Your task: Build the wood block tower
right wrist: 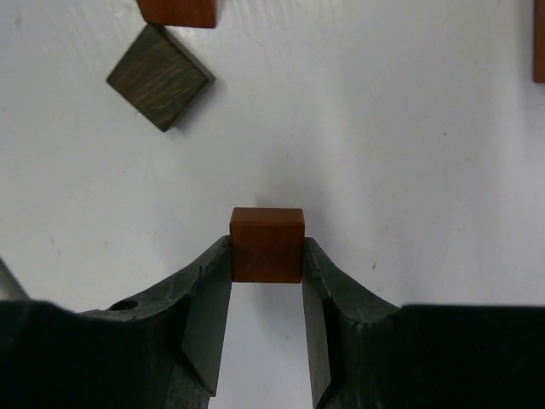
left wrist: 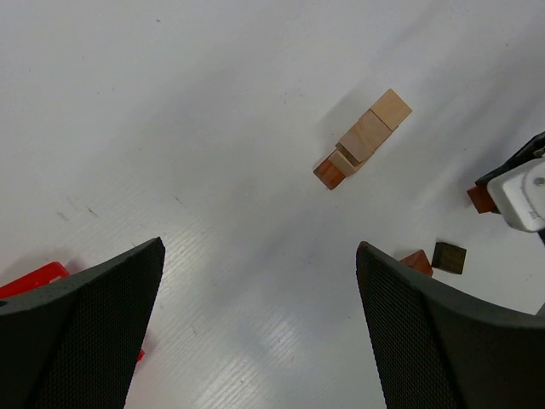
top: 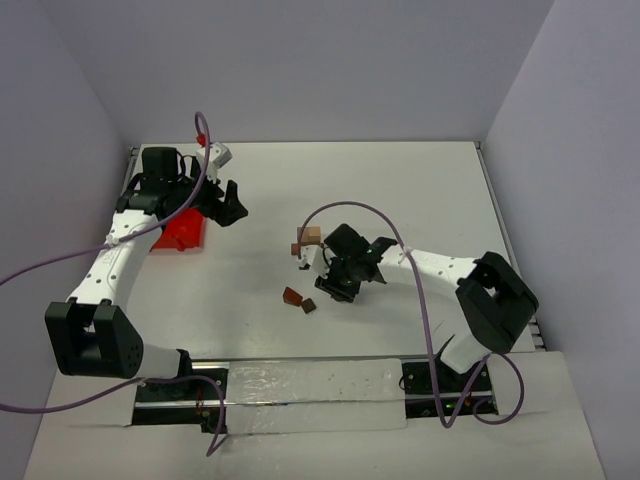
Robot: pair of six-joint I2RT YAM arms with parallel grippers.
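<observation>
There are one wood block tower [left wrist: 362, 141], three separate wood blocks, namely one reddish-brown block [right wrist: 266, 245], a second reddish-brown block [right wrist: 176, 10] and one dark brown block [right wrist: 160, 77], and one red bin [top: 182, 235].

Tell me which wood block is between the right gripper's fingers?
The reddish-brown cube, pinched by the right gripper; the dark brown block lies loose beyond it.

Dark block [right wrist: 160, 77] showed clear wood grain, matt. Reddish-brown block [right wrist: 266, 244] looked smoother. The left gripper [left wrist: 260, 273] had fine-meshed matt black pads [left wrist: 85, 328]; table [right wrist: 409, 128] matt white, possibly plastic.
</observation>
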